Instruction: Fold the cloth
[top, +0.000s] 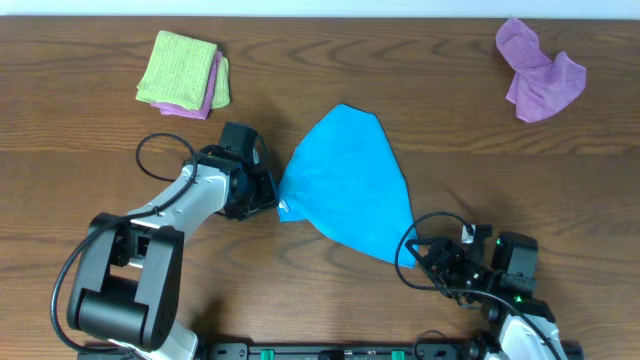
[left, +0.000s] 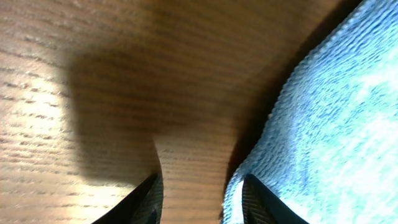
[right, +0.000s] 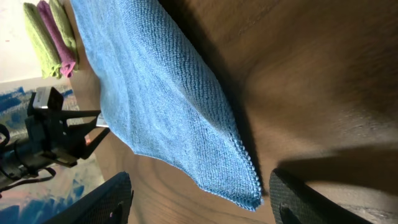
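Observation:
The sky-blue cloth (top: 350, 180) lies folded into a rough triangle in the middle of the table. My left gripper (top: 268, 196) is open at the cloth's left corner, low over the wood; in the left wrist view one finger is over bare wood and the other rests at the cloth's edge (left: 298, 124), with my left gripper (left: 199, 199) holding nothing. My right gripper (top: 425, 262) is open just off the cloth's near right corner. In the right wrist view the cloth's corner (right: 161, 106) lies between my right gripper's (right: 199, 196) wide-spread fingers.
A folded lime-green cloth on a lilac one (top: 183, 75) sits at the back left. A crumpled lilac-purple cloth (top: 540, 72) lies at the back right. The table's front edge runs just behind both arm bases.

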